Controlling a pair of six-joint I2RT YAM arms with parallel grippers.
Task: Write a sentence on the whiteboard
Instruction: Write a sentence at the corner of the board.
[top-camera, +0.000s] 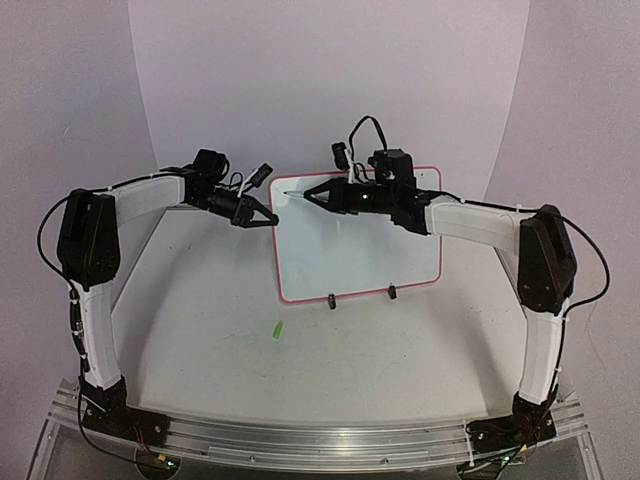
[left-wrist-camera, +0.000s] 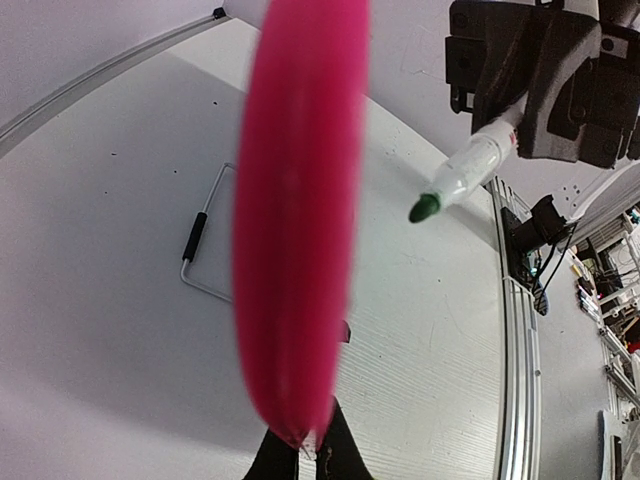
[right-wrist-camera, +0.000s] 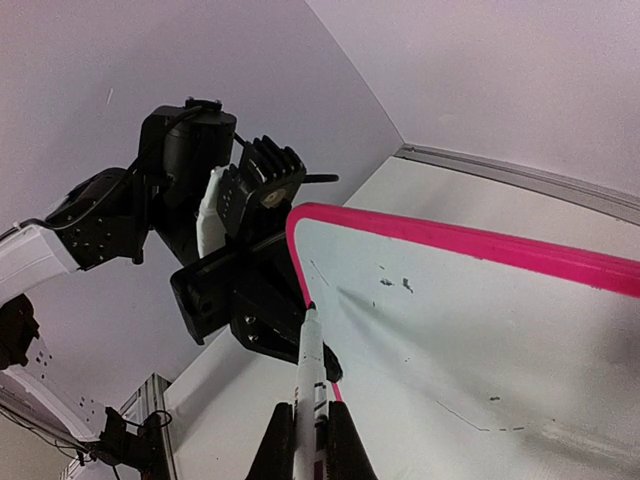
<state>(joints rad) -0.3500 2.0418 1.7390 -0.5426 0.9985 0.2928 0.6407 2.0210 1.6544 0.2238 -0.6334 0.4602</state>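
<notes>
The left arm (top-camera: 97, 325) and right arm (top-camera: 540, 350) wear white shells between chunky black joint housings. Thin black cables loop beside each; the left gripper (top-camera: 270, 218) and right gripper (top-camera: 310, 193) are black too.

Robotics lab test bench, closed off by a plain backdrop (top-camera: 330, 70).
A left arm (top-camera: 95, 300) and a right arm (top-camera: 540, 330), white with black joints, are bolted to an aluminium rail (top-camera: 320, 435) at the near edge of a white table (top-camera: 200, 340); the pale backdrop curves up behind, and cluttered equipment and cables (left-wrist-camera: 600, 290) show past the table's edge.
</notes>
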